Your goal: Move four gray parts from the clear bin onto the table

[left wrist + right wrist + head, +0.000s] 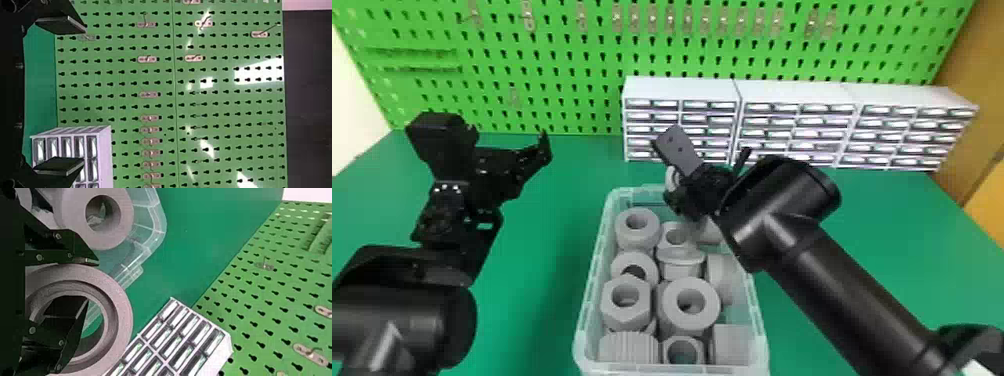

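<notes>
In the head view my right gripper (682, 196) is over the back of the clear bin (588, 295), beside a gray ring (672, 178) at the bin's back rim. In the right wrist view the right gripper (91, 282) is shut on the wall of this gray ring (119, 317), one finger inside its hole and the other against its outside. Several gray parts (691, 301) fill the bin. My left gripper (509, 142) stands left of the bin above the table; in the left wrist view the left gripper (58, 96) is open, with nothing between its fingers.
White drawer units (679, 90) stand behind the bin on the green table (542, 280). A green pegboard (557, 65) rises along the back. The right forearm crosses over the bin's right edge.
</notes>
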You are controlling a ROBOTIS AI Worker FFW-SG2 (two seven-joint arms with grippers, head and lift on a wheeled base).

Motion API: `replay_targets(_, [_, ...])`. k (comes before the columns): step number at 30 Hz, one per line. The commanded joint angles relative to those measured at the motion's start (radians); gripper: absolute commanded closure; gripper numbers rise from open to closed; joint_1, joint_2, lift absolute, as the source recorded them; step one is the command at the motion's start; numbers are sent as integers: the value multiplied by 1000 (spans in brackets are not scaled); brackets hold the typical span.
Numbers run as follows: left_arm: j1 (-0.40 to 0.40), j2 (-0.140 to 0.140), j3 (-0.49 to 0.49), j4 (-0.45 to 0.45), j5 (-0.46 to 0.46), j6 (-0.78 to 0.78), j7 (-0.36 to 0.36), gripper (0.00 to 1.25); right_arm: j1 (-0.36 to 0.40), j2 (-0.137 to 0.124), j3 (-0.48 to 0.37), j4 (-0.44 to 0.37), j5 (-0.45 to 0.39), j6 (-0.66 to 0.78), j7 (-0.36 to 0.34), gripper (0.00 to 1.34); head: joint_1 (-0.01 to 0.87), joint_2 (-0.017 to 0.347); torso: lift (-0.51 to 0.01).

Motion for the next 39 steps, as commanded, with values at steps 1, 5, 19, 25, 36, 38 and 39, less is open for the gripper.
replay_targets(1, [1,0,0,0,0,0,0,107,8,-1,-29,-17,1,-4,0,932,687,26,-50])
replay_targets(5, [1,0,2,0,0,0,0,107,19,-1,-50,-43,21,11,0,932,687,26,-50])
replay_targets(19, [5,0,3,-3,0,0,-1,107,116,-23,-193,-195,88,109,0,932,687,26,-50])
replay_targets(25, [5,0,3,-5,0,1,-1,107,163,-29,-257,-263,117,160,0,932,687,26,-50])
replay_targets(36, [1,0,-11,-3,2,4,-1,107,254,-29,-388,-361,137,237,0,932,687,26,-50])
replay_targets(38, [1,0,-12,-3,2,4,-1,107,271,-27,-409,-370,137,246,0,932,687,26,-50])
replay_targets(39, [1,0,-12,-3,2,4,-1,107,283,-24,-428,-378,137,252,0,932,687,26,-50])
